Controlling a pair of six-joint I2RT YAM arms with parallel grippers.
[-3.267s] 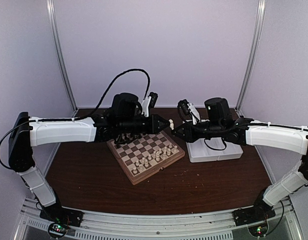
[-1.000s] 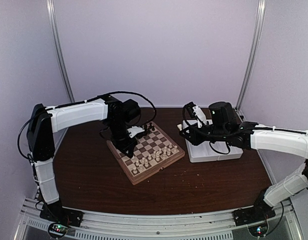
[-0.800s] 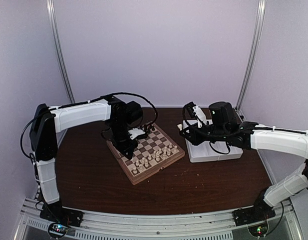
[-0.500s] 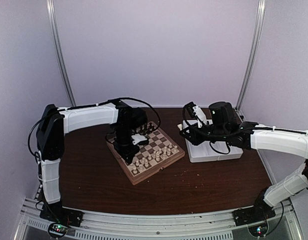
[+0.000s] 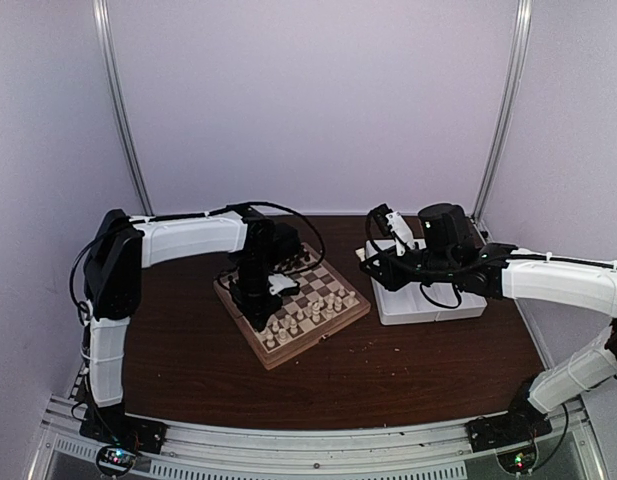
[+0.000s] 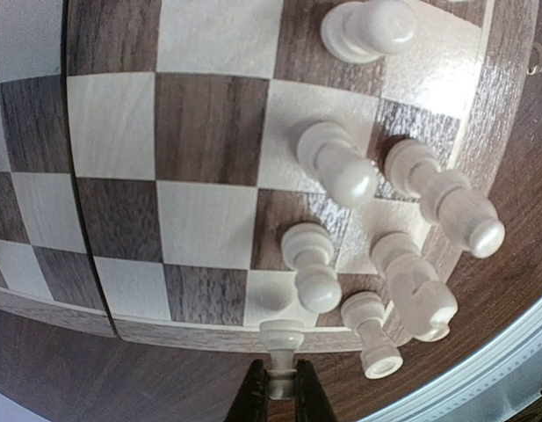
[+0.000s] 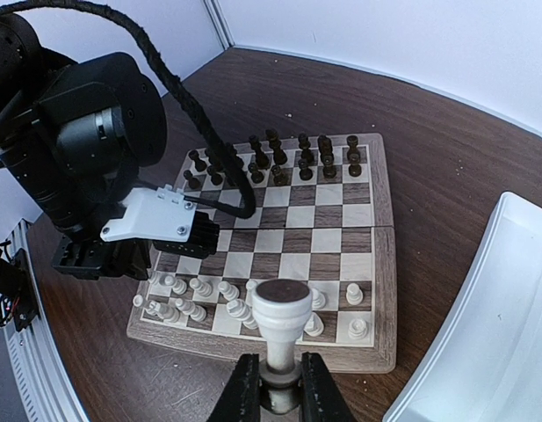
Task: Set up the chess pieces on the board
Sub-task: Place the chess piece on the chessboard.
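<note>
The board [image 5: 310,343] lies at mid-table, with cream chess pieces [image 5: 314,308] in its near rows. My left gripper [image 5: 256,306] points down over the board's near-left corner. In the left wrist view it [image 6: 280,389] is shut on a cream piece [image 6: 280,345] held just above the rim [image 6: 169,336], beside several standing and leaning cream pieces [image 6: 336,163]. My right gripper [image 5: 370,265] hovers between board and tray. The right wrist view shows it [image 7: 280,380] shut on a cream piece [image 7: 281,309], base towards the camera, above the board [image 7: 386,224].
Dark chess figures [image 7: 271,160] fill the board's far rows. A white tray [image 5: 430,306] stands right of the board, its rim [image 7: 481,334] at the right wrist view's right. The left arm's black cable [image 7: 178,97] loops over the board's far-left part.
My left arm has swung from beside the right gripper towards the board's near-left corner and come lower, still gripping its piece. The right arm has drawn back slightly to the right.
</note>
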